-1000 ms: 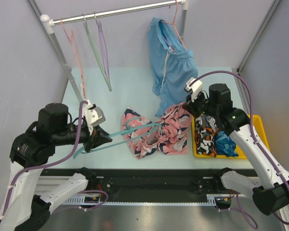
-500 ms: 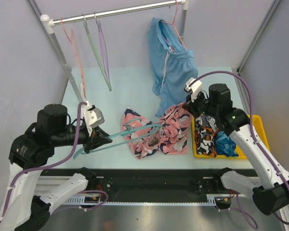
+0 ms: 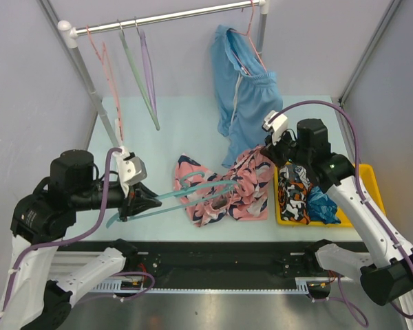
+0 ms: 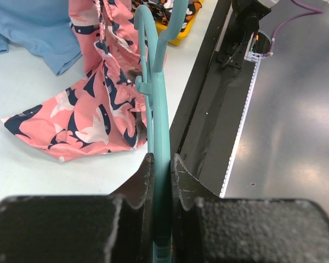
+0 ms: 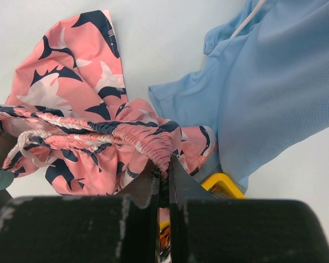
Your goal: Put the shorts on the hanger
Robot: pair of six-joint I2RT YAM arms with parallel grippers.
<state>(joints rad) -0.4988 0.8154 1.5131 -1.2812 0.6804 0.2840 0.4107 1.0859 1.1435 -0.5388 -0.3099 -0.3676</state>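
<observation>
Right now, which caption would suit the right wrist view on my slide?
Right gripper pinching the waistband of the shorts, with blue shorts and a yellow bin behind.

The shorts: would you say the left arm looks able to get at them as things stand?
Probably yes: the left hand, shut on the hanger, sits beside the shorts with only bare table between, and the right hand pinches their waistband up.

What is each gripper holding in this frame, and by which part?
The left gripper is shut on the teal hanger, clamping its thin frame edge-on; which section is unclear. The right gripper pinches the pink shorts by the gathered elastic waistband.
</observation>
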